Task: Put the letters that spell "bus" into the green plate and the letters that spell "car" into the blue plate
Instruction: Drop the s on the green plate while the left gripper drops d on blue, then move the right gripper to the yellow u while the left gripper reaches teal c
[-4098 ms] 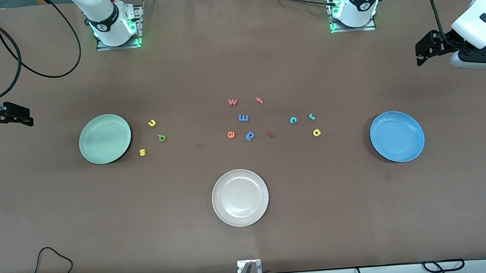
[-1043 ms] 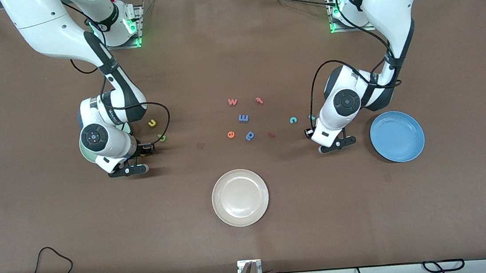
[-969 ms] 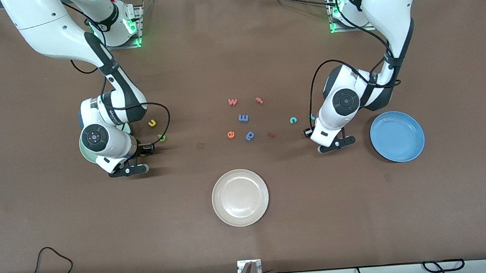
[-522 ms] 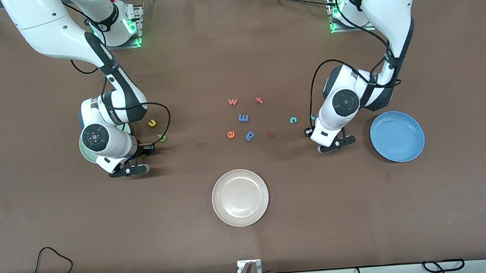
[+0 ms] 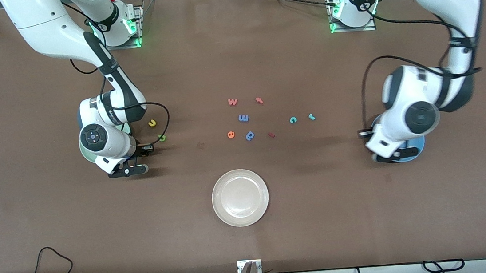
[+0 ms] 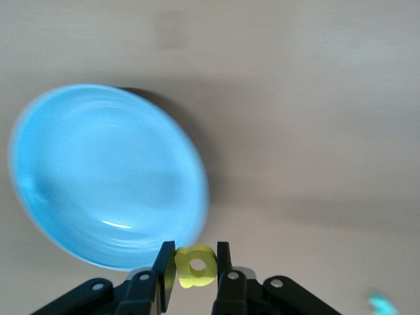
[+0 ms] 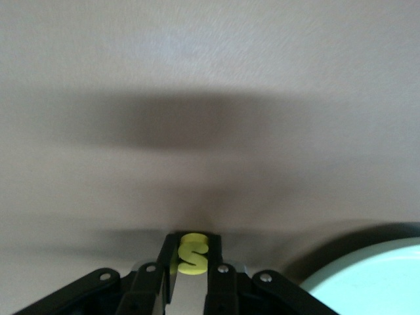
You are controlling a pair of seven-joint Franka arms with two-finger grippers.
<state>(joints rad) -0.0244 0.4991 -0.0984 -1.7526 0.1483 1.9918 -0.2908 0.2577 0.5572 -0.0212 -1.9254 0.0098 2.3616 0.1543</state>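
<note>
Gripping yellow a [image 6: 195,266], left end effector [image 6: 191,269] over blue plate [image 6: 98,177] rim.

Left gripper [image 6: 191,266] lifted yellow a [image 6: 195,265] to blue plate [image 6: 98,177] (right gripper [image 7: 189,257] clamped yellow s [image 7: 192,253])

Robotics lab: bolted arm bases [image 5: 117,30], cables [image 5: 50,266] along table [image 5: 253,242] edge
</note>
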